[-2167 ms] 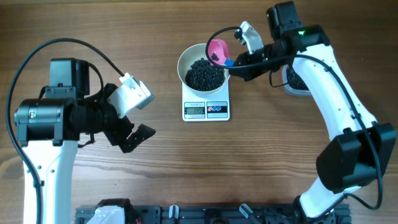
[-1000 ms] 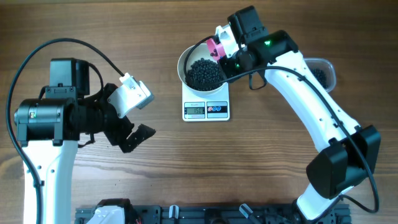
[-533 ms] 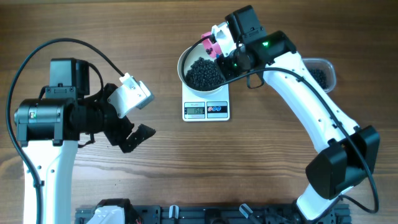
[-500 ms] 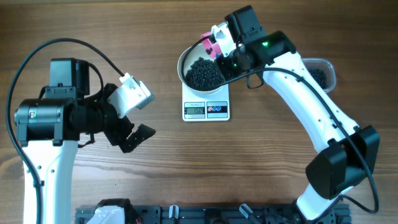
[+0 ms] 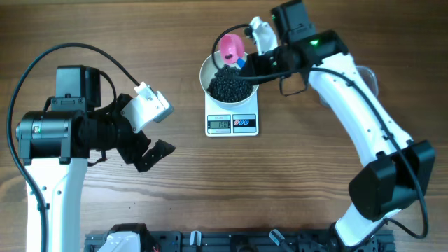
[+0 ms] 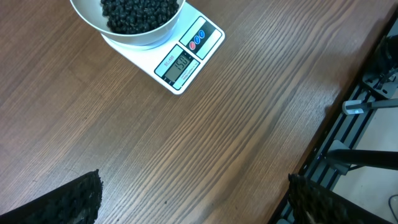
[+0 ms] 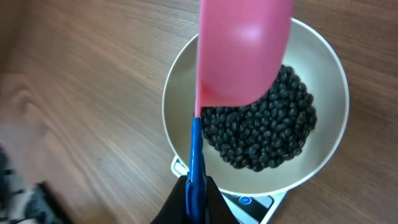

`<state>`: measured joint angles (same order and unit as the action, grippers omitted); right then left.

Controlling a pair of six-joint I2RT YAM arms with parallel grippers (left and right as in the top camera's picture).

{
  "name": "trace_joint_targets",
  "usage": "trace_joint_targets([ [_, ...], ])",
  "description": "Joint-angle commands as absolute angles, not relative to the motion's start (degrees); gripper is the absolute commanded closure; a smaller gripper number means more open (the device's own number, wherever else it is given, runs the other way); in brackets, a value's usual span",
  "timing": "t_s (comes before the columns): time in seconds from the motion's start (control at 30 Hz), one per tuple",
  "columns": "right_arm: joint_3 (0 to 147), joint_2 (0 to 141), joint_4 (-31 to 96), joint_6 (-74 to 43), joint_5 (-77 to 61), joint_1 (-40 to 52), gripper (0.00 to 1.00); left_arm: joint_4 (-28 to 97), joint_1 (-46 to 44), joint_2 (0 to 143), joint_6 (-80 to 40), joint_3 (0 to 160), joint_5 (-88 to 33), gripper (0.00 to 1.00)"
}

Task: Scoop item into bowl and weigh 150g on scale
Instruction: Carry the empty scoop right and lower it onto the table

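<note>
Scoop (image 5: 229, 47) over bowl (image 5: 205, 70), right gripper (image 7: 194, 198) clamped on its handle, left gripper (image 5: 152, 155) wide, empty. Stray beans (image 5: 229, 85) could overshoot the scale (image 5: 232, 124)

A: How's the left arm?
B: Bent at its own side, left gripper (image 5: 152, 155) angled down, jaws wide apart.
A: And the right?
B: Reached far forward, right gripper (image 7: 194, 198) clamped tight.

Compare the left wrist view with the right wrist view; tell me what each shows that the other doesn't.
Left wrist only: the display of the scale. Right wrist only: the pink scoop over the bowl, its blue handle clamped in the right gripper. Both: the white bowl of black beans on the scale, wooden table.
</note>
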<state>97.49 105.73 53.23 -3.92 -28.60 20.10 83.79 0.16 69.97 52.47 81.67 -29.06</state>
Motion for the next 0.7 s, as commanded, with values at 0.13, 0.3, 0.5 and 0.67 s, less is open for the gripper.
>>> trace_joint_targets([
  [0.13,98.2,105.5,54.2,-2.8,-41.4,10.2,0.96,83.8,0.5,70.2,53.6,81.5,-30.2,0.00],
  [0.3,98.2,105.5,63.7,6.8,-40.0,-0.8,0.96,83.8,0.5,70.2,53.6,81.5,-30.2,0.00],
  [0.5,98.2,105.5,74.5,12.1,-21.0,-14.4,0.96,83.8,0.5,70.2,53.6,81.5,-30.2,0.00],
  [0.67,98.2,105.5,77.8,11.4,2.9,-12.7,0.96,83.8,0.5,70.2,53.6,81.5,-30.2,0.00],
])
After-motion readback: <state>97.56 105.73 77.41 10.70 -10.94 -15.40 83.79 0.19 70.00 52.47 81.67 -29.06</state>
